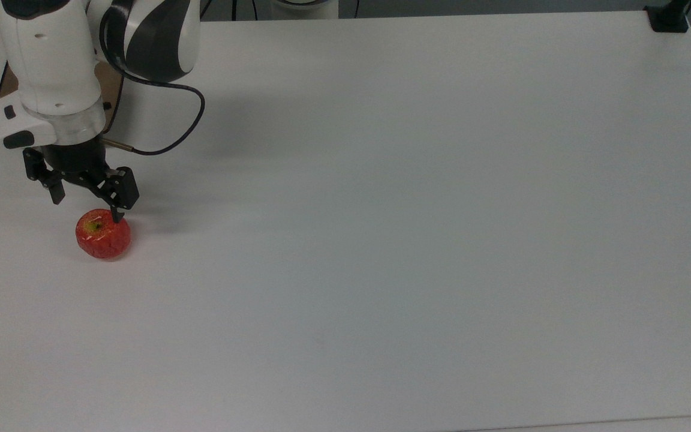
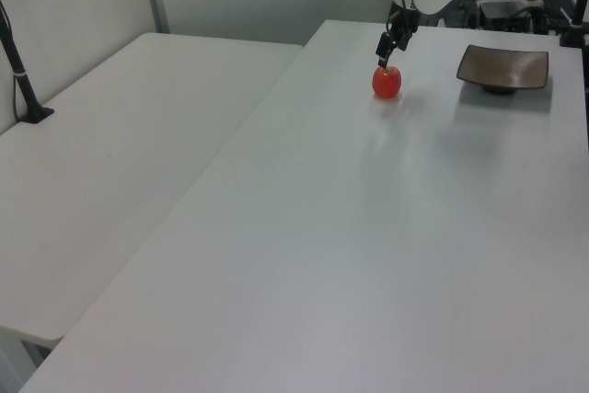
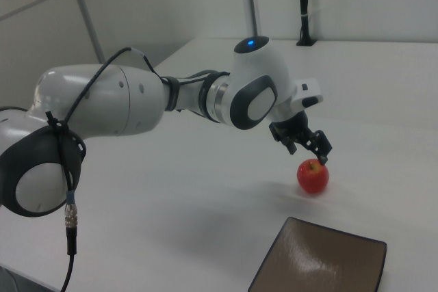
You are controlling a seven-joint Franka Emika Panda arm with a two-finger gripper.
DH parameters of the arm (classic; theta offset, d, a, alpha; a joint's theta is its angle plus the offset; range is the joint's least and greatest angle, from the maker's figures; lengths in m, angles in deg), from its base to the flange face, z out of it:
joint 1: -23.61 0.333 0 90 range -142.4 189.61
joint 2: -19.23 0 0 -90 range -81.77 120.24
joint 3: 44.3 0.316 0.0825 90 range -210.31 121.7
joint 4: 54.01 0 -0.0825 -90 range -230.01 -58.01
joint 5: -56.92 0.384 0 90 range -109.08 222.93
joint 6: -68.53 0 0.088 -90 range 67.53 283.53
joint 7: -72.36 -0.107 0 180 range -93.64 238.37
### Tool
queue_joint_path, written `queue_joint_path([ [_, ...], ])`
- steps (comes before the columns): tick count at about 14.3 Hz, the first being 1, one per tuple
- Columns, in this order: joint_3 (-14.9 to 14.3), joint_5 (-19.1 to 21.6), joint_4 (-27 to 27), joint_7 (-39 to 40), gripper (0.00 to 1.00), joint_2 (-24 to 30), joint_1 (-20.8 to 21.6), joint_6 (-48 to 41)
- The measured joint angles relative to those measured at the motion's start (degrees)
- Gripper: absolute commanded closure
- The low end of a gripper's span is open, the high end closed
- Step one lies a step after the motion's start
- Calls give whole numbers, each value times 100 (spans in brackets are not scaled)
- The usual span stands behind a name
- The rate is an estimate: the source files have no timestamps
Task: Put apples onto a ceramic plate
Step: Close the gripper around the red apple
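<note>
In the right view, the plate (image 3: 321, 264) is sitting nearest, empty, on the table (image 3: 205, 189). Just beyond, well apart from it, the apple (image 3: 313, 176) is resting on the table. The gripper (image 3: 308, 150) is hovering just above it, fingers spread open.

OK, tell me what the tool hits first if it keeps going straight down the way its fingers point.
Most likely the apple: the open tool hangs just above it, one fingertip over its top. Whether it is centred is unclear, so a finger might meet the table beside it.
</note>
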Motion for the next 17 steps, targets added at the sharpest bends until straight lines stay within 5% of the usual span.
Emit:
queue_joint_path([
  [15, 0, -277, 13, 0, 0, -366, 4, 386],
  [16, 0, -307, 15, 0, 5, -391, 6, 388],
  [17, 0, -330, 17, 0, 35, -413, 9, 390],
])
